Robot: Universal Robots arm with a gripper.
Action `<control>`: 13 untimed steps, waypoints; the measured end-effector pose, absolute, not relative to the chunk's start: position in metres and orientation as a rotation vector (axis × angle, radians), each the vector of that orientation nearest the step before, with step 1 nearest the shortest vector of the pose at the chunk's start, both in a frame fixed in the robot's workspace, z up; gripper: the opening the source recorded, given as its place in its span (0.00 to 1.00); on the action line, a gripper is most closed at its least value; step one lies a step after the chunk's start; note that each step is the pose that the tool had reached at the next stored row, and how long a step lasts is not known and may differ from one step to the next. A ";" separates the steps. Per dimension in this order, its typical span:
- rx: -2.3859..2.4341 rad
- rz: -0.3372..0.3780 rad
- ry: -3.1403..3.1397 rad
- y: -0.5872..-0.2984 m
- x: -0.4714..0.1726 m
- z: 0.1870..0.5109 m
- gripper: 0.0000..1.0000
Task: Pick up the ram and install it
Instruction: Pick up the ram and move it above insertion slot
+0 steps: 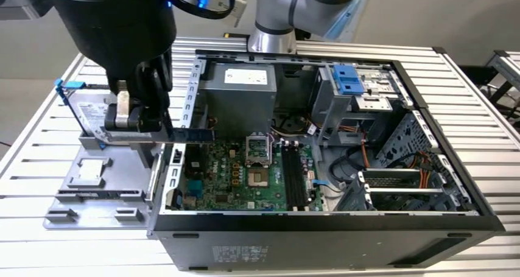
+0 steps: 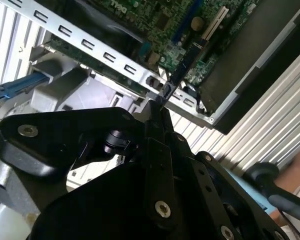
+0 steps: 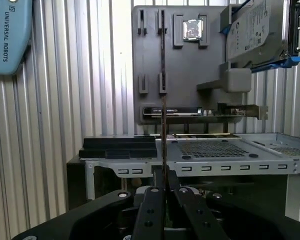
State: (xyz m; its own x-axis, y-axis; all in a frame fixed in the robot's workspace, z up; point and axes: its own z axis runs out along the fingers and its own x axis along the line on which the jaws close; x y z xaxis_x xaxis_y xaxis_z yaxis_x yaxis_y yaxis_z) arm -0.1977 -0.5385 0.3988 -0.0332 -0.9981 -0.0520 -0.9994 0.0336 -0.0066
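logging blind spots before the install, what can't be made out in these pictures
ram: edge-on in the first wrist view, chip side hidden.
pincer contact on the ram: exterior view, hidden by its own dark body.
memory slots: exterior view, latches too small to tell.

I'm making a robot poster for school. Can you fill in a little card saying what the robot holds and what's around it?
Gripper: gripper shut on the ram
Ram: ram held in the air, level, over the case wall at the exterior view's left
Case: computer case open, motherboard showing
Slots: long black slots on the motherboard, ram not in them yet
Beside the case: hard drive standing in a grey holder
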 end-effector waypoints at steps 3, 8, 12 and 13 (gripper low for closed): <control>-2.155 0.049 2.228 -0.538 -0.189 0.399 0.00; -2.155 0.049 2.227 -0.536 -0.174 0.399 0.00; -2.156 0.049 2.227 -0.535 -0.163 0.399 0.00; -2.156 0.049 2.227 -0.534 -0.160 0.399 0.00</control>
State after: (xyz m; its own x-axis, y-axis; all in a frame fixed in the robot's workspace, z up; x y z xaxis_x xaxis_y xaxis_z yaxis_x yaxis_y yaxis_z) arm -0.1601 -0.5344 0.3987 -0.0322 -0.9981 -0.0520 -0.9994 0.0326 -0.0066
